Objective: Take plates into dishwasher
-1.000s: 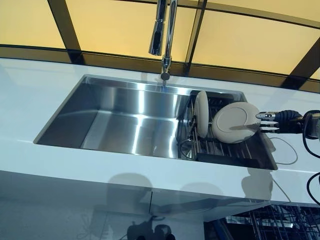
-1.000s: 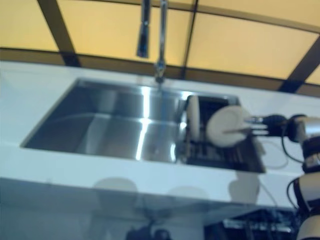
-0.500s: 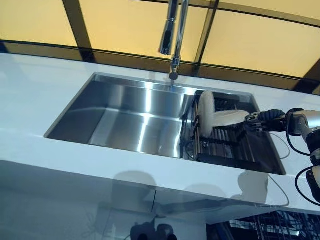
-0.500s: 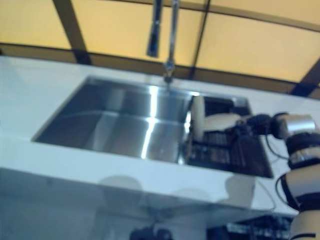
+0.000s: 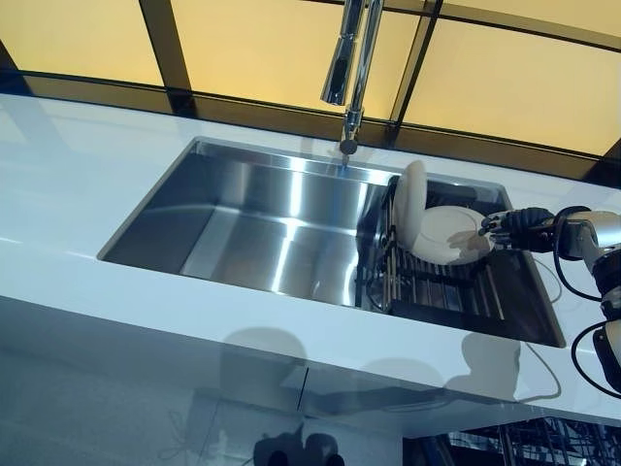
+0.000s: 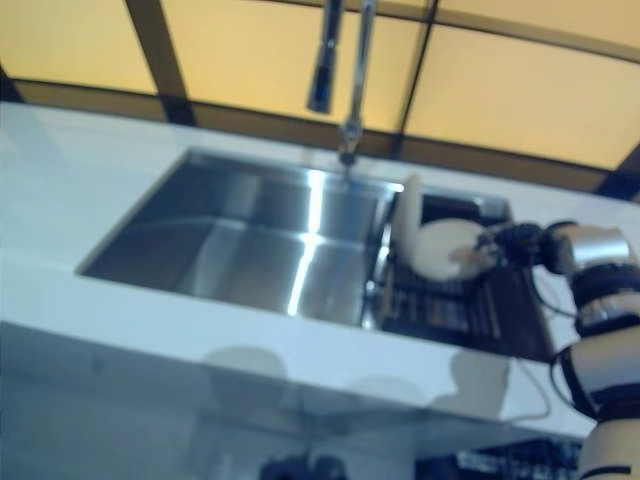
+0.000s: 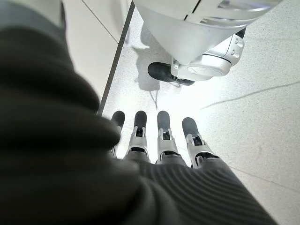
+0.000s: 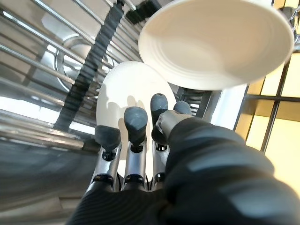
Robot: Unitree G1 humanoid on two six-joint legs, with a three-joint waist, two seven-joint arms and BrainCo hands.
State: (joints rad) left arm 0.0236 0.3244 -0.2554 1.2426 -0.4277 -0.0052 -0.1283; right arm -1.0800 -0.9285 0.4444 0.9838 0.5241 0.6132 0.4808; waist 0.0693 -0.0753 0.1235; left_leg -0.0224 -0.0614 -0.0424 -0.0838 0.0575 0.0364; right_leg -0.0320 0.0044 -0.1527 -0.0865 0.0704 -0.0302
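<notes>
Closest to you is the white counter (image 5: 68, 194), with the steel sink (image 5: 272, 218) sunk into it. Your left hand (image 7: 159, 140) shows only in its own wrist view, hanging low over the speckled floor (image 7: 262, 117), fingers straight and holding nothing.

At the right end of the sink, a dark wire dish rack (image 5: 437, 286) carries two cream plates. Your right hand (image 5: 509, 223) reaches in from the right over the sink's edge, and its fingers (image 8: 136, 126) are bent against the nearer plate (image 5: 451, 235), which leans tilted in the rack. The thumb sits close beside the fingers, but you cannot tell from these views whether it pinches the rim. Just beyond, the second plate (image 5: 411, 199) stands upright on edge, close to the first.

Farther back, the chrome tap (image 5: 349, 68) hangs over the sink's rear wall, and behind it runs a window (image 5: 262, 49) of amber panes in dark frames.
</notes>
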